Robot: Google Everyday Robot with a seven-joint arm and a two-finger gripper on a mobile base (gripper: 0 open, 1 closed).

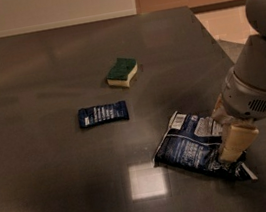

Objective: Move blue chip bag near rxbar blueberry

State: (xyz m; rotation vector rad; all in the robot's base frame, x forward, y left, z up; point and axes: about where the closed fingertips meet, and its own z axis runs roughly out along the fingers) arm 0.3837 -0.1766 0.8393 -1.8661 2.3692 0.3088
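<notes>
Dark glossy table point(61, 191) bears all items. A grey robot arm point(264, 71) descends at near right. The large crumpled dark blue foil chip bag point(189, 141) lies beneath its cream gripper point(235, 144), which is planted on the bag's right end, presumably to seize it; the claw is partly open and closing. The green-and-yellow sponge point(122, 72) lies farther off. The small flat dark blue bar wrapper point(103, 114), the destination, lies well apart on the left.

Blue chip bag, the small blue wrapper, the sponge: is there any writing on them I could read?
Blue chip bag: white print and white label patches, too blurred to read.
Rxbar blueberry: rows of white text, too small to read.
Sponge: no writing visible.
Gripper, down on the bag's right end: no lettering visible.
</notes>
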